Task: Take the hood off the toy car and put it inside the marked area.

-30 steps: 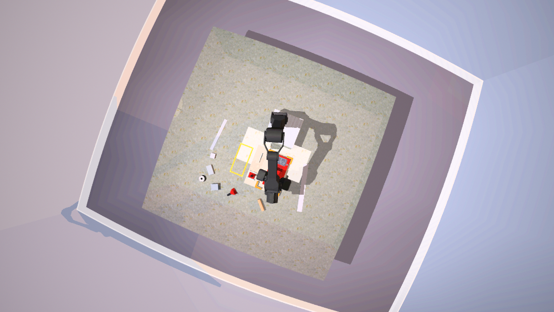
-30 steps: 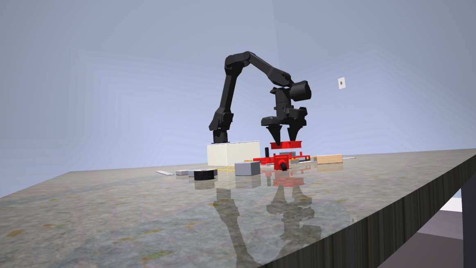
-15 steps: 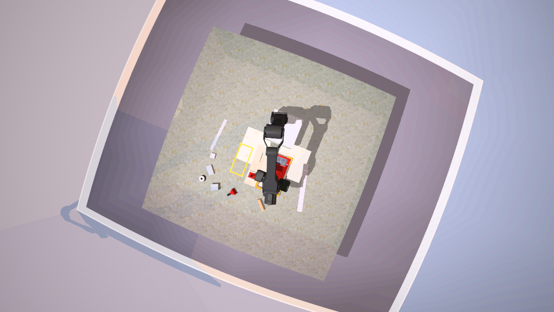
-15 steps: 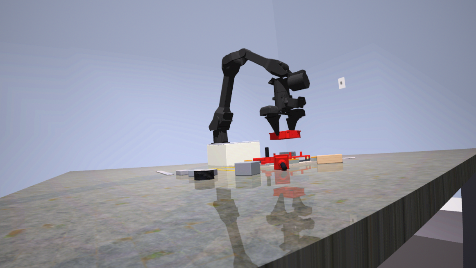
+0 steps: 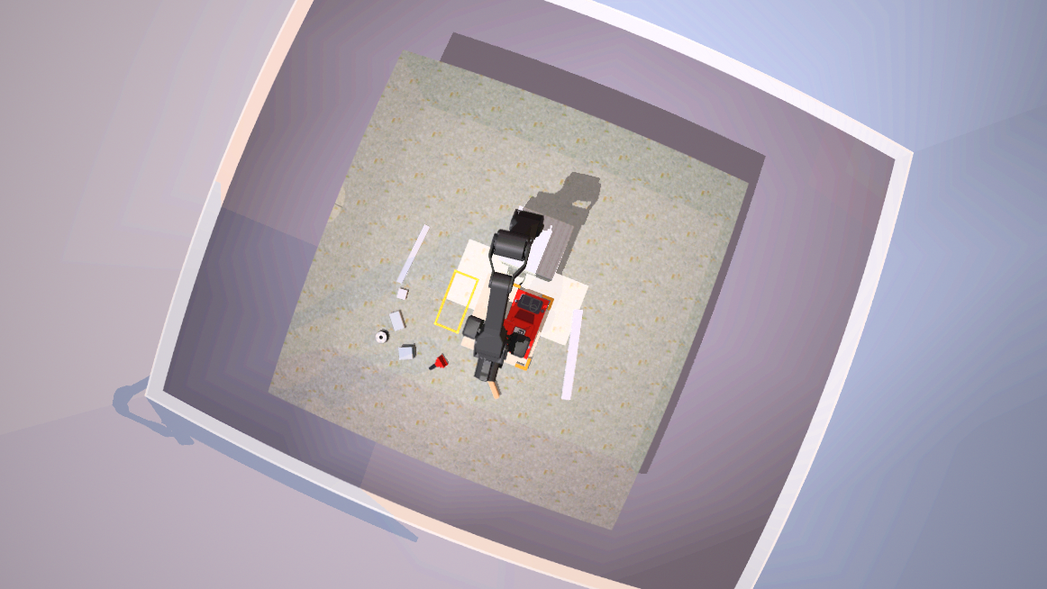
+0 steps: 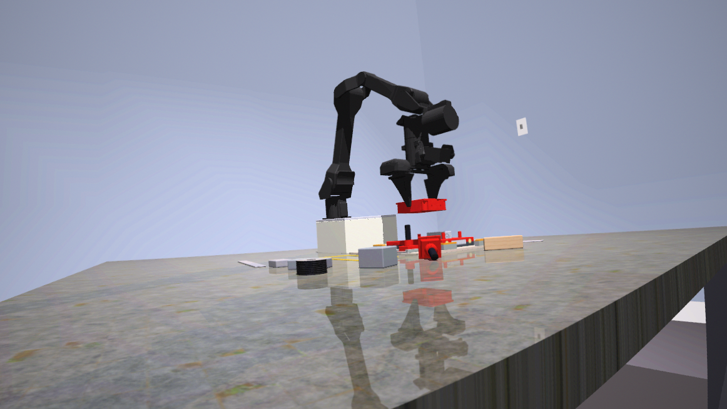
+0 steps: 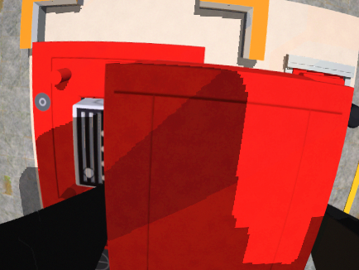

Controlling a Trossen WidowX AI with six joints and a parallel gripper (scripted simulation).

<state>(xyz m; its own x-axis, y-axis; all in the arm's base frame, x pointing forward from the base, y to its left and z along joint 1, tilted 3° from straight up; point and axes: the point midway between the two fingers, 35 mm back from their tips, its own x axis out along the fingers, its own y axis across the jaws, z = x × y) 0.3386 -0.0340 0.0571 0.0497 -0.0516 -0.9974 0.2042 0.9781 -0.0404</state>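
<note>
My gripper (image 5: pixel 496 337) (image 6: pixel 420 201) (image 7: pixel 215 207) is shut on the red hood (image 6: pixel 421 206) (image 7: pixel 207 166), one finger on each side. The hood hangs level in the air, well above the table and off the car; the arm hides it in the top view. The red toy car (image 5: pixel 538 319) (image 7: pixel 45 54) lies below, partly under the arm. In the wrist view its silver and black engine (image 7: pixel 88 142) shows beside the hood's left edge. The marked area, a yellow outline (image 5: pixel 444 297) (image 7: pixel 351 188), is left of the gripper in the top view. No object shows inside it.
Orange corner brackets (image 7: pixel 258 33) stand around the car. A red part with a black peg (image 5: pixel 440 361) (image 6: pixel 430 247), grey blocks (image 5: pixel 407 351) (image 6: pixel 377 257), a spool (image 5: pixel 381 337) (image 6: pixel 311 266) and a wooden block (image 5: pixel 494 389) (image 6: pixel 502 242) lie about. A pale strip (image 5: pixel 572 355) lies right of the car.
</note>
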